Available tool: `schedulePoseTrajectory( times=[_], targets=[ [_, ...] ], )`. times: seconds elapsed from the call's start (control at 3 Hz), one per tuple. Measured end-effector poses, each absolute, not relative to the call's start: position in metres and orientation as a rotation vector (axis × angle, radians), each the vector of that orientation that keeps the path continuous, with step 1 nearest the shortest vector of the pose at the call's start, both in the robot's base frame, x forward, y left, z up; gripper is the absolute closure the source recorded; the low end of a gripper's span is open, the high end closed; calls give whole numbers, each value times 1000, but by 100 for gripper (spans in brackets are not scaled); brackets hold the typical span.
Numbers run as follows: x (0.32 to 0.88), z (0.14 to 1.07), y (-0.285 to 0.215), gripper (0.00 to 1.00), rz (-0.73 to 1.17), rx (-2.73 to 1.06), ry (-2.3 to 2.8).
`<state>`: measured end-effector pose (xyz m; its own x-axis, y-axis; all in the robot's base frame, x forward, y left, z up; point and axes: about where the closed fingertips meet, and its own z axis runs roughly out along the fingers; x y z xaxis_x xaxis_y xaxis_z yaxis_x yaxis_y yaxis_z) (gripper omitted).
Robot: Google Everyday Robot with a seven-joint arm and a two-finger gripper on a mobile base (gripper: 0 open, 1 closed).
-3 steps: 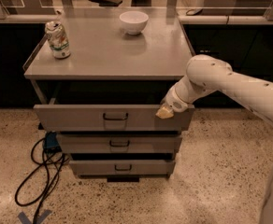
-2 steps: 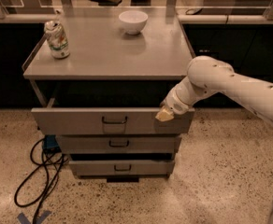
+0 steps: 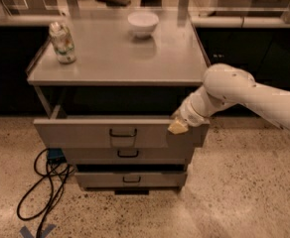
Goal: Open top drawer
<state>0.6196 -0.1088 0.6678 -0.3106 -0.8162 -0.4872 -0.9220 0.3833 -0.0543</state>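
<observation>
Top drawer [image 3: 85, 133] drawn farther out from under the bench [image 3: 115, 58] than a second ago, partly open now. Gripper [image 3: 178, 127] at its upper right edge; hold impossible to tell.

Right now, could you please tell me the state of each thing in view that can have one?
top drawer: pulled partly out, open
middle drawer: appears shut
bottom drawer: appears shut
can: upright on the cabinet top, front left
bowl: upright on the cabinet top, at the back
gripper: at the right end of the top drawer's front, by its upper edge
</observation>
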Motion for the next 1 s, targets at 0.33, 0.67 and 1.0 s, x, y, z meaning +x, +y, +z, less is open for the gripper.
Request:
schedulePoseTrajectory(
  times=[0.33, 0.67, 1.0],
  targets=[
    [619, 670, -109, 100, 326, -1497, 2210],
    [598, 672, -114, 100, 315, -1484, 2218],
    [598, 673, -113, 100, 315, -1484, 2218]
  ],
)
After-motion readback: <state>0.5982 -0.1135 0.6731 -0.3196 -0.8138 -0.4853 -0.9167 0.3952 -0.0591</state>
